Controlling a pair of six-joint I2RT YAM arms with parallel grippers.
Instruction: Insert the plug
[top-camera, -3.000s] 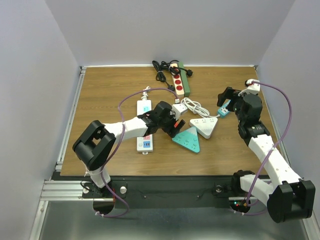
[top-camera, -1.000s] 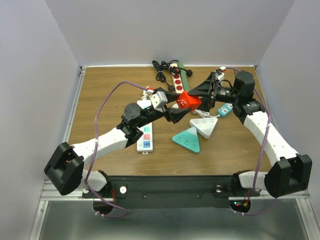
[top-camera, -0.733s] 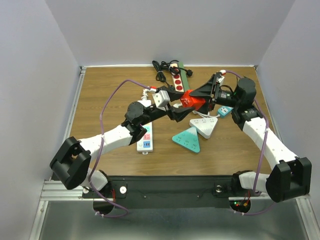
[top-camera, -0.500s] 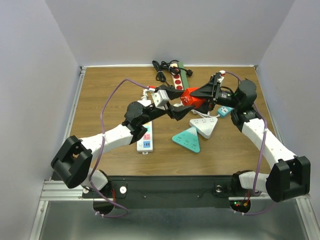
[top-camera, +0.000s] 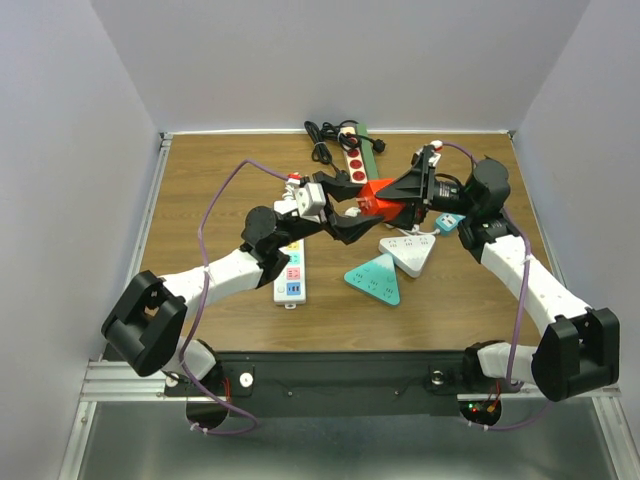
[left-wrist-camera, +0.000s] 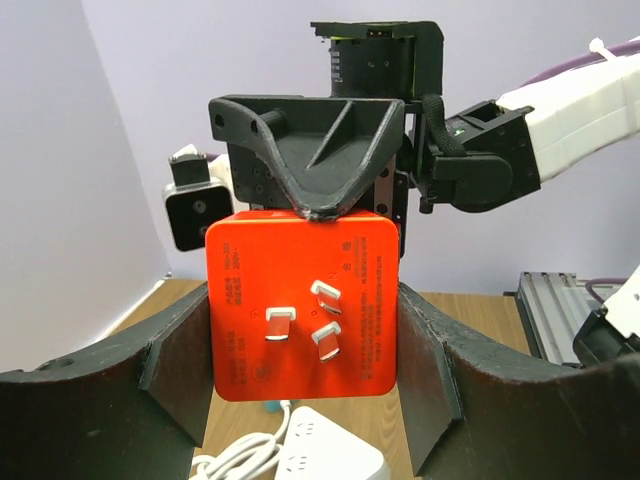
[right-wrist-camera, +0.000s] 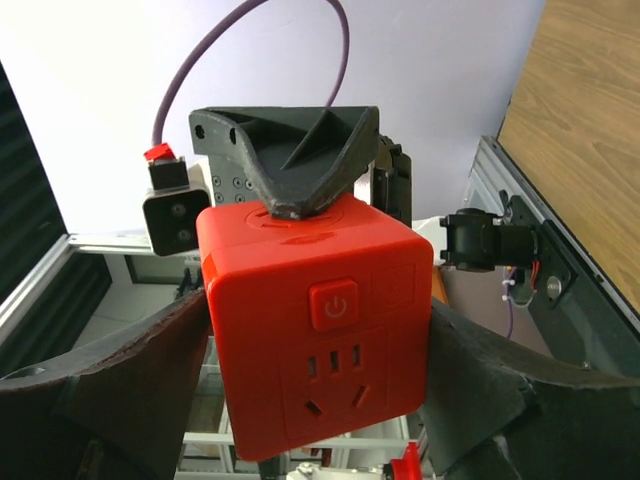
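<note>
Wooden surface (top-camera: 200, 180) lies below. Above its centre, toward 1 o'clock, the red plastic cube adapter (top-camera: 381, 198) is held aloft, clamped by both the left gripper (left-wrist-camera: 305, 335) and the right gripper (right-wrist-camera: 320, 350). Only the left wrist view shows its three metal prongs (left-wrist-camera: 300, 325), which face 8 o'clock. Only the right wrist view shows its power button (right-wrist-camera: 333, 303) and sockets (right-wrist-camera: 330, 385).

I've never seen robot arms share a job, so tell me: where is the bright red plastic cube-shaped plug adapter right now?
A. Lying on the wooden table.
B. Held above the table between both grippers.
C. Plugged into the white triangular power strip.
B: the red cube adapter is up off the wooden table, with the left gripper and the right gripper each closed on opposite sides of it.
</note>
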